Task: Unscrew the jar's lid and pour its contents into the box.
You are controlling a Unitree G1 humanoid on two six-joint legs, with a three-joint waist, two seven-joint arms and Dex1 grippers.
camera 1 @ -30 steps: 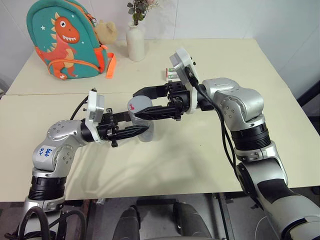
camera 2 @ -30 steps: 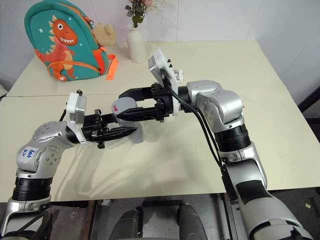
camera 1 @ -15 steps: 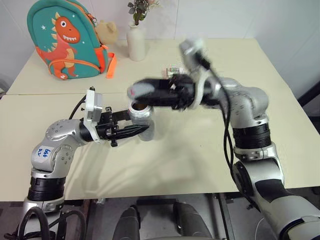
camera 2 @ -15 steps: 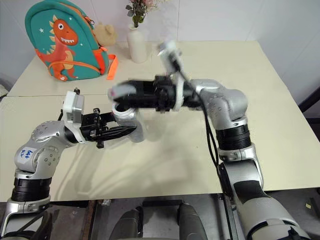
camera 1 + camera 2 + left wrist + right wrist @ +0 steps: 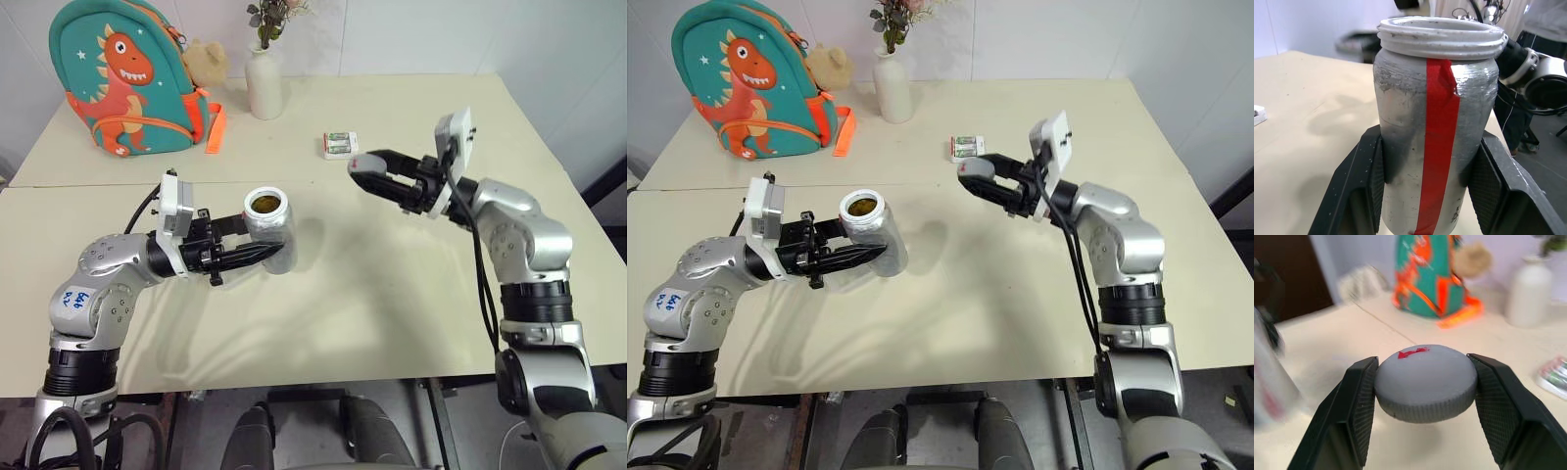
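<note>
since the earlier frames the right gripper (image 5: 364,168) is swinging away from the jar (image 5: 269,227), carrying the lid (image 5: 1425,382) off toward the small white-and-green packet (image 5: 341,144); the lid is now well apart from the jar, just in front of the packet and raised above the table (image 5: 392,284).

the left gripper (image 5: 1425,196) is clamping the jar's lower body from both sides, holding it upright with the open mouth up, above the table and well in front of the white vase (image 5: 265,83). the right gripper is pinching the grey lid by its ribbed edge, red mark facing up.

the jar is looking light and rigid, its silvery skin probably a little slick, so the low side grip below the white threaded rim seems the sound place to hold while tipping. the lid is stiff and its ribbed edge is giving good purchase.

the contents (image 5: 264,204) are showing only as a brownish patch in the mouth; separate pieces are hard to make out. a clear box is not something i can pick out.
</note>
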